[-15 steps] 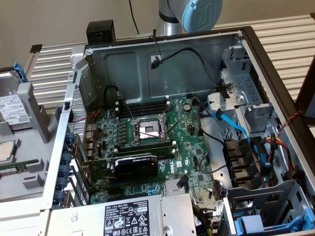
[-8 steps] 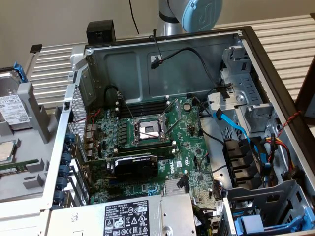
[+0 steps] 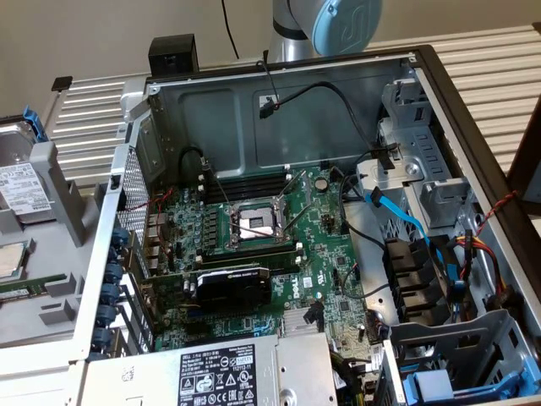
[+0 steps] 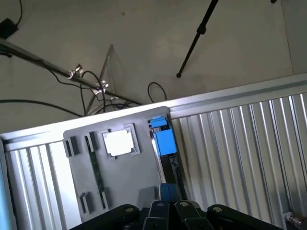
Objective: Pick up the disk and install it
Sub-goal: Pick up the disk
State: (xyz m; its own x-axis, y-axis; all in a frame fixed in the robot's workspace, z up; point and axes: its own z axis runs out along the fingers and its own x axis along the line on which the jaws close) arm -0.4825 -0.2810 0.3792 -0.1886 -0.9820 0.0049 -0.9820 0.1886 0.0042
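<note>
Gripper point(image 4: 168, 211): clenched, empty. Centre squarely over disk point(image 3: 17, 190), nine o'clock of case point(image 3: 220, 118) in exterior view, straddling blue carrier point(image 4: 163, 139).

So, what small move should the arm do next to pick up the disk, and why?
Probably open the jaws first. They are shut and hold nothing, while the disk, in its blue carrier, stands on edge in the grey holder ahead of them. Shut jaws could not go around it.
</note>
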